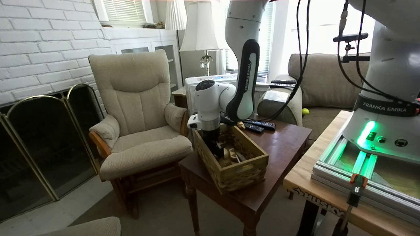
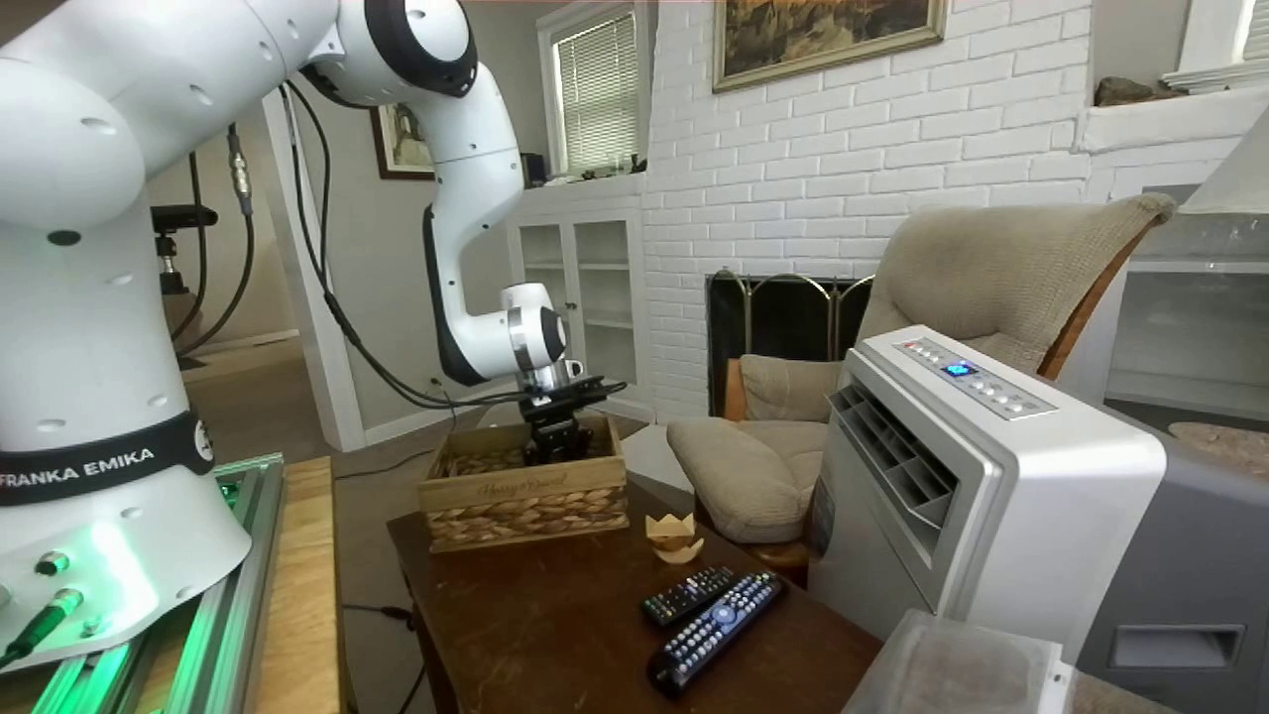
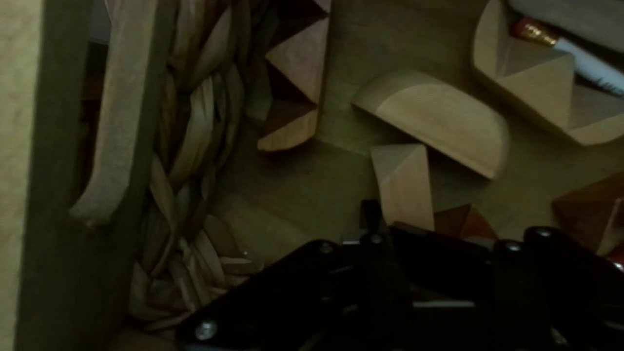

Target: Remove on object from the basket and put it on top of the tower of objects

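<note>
The brown woven basket [image 1: 244,175] stands on the dark wooden table, also in an exterior view [image 2: 525,506]. Loose wooden pieces lie inside it: a pale half-round block [image 3: 434,122], a pale narrow block [image 3: 404,190], a notched piece [image 3: 541,92] and reddish pieces [image 3: 468,222]. My gripper [image 3: 438,239] points down inside the basket, in both exterior views [image 1: 218,150] [image 2: 555,446]. One fingertip is beside the narrow block's left edge. A dark shape shows at the fingers; whether it is something held or part of my gripper is unclear. The tower [image 2: 674,535], small stacked pale pieces, stands on the table beside the basket.
Two remotes [image 2: 709,620] lie on the table [image 2: 555,615] near the tower. The basket wall [image 3: 24,195] is close left of my gripper. A white pencil-like stick [image 3: 585,63] lies in the basket. A white appliance [image 2: 1011,466] and an armchair [image 1: 141,108] stand near the table.
</note>
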You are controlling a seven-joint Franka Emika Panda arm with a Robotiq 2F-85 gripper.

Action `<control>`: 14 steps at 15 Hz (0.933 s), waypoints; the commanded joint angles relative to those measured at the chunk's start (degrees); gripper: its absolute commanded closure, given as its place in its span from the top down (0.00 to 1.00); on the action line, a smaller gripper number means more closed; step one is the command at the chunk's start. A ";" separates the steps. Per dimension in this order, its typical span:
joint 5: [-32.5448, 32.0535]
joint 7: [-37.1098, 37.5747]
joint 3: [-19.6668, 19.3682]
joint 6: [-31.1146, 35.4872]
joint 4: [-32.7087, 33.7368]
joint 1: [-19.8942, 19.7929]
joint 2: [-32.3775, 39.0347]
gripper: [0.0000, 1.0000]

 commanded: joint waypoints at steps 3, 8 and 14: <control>-1.56 1.20 0.29 0.13 -0.70 -0.15 -0.99 0.13; -4.37 1.62 -1.89 1.76 -0.94 1.16 -1.64 0.54; -6.33 0.87 -0.81 -1.39 -2.05 -0.48 -2.61 0.96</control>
